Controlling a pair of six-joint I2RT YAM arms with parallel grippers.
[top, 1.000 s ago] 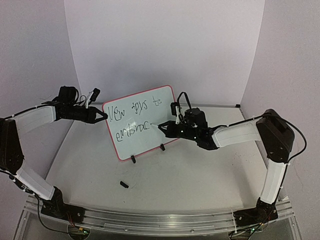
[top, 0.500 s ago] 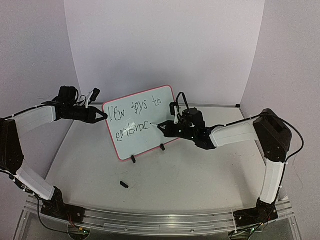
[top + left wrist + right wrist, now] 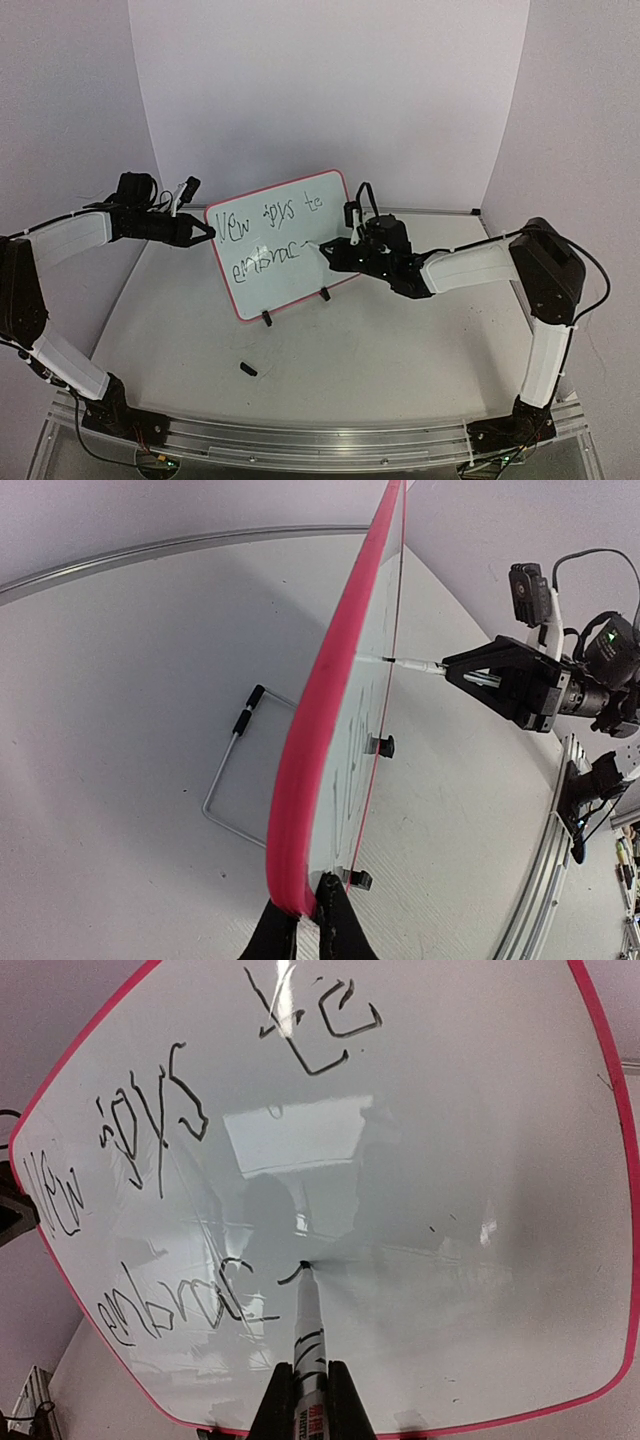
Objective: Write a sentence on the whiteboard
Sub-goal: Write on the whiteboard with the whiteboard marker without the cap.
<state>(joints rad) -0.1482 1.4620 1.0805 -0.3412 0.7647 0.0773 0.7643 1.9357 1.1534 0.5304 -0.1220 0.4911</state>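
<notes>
The whiteboard (image 3: pixel 290 215) with its pink-red rim stands tilted on two black feet mid-table. The sentence (image 3: pixel 272 232) reads "New joys to" over "embrac" with a short new stroke. My left gripper (image 3: pixel 209 233) is shut on the whiteboard's left edge; the left wrist view shows its jaws pinching the pink rim (image 3: pixel 300 810). My right gripper (image 3: pixel 333 252) is shut on a white marker (image 3: pixel 308 1345), whose black tip touches the board at the end of the second line (image 3: pixel 303 1265). The whiteboard (image 3: pixel 450 1110) fills the right wrist view.
A small black marker cap (image 3: pixel 248 368) lies on the table in front of the board. A wire stand (image 3: pixel 235 770) lies behind the board. An aluminium rail (image 3: pixel 300 440) runs along the near edge. White walls enclose the back and sides.
The right gripper has moved the marker tip slightly up and right on the board, adding a short stroke after "embrac". The left arm and the board have not moved.
</notes>
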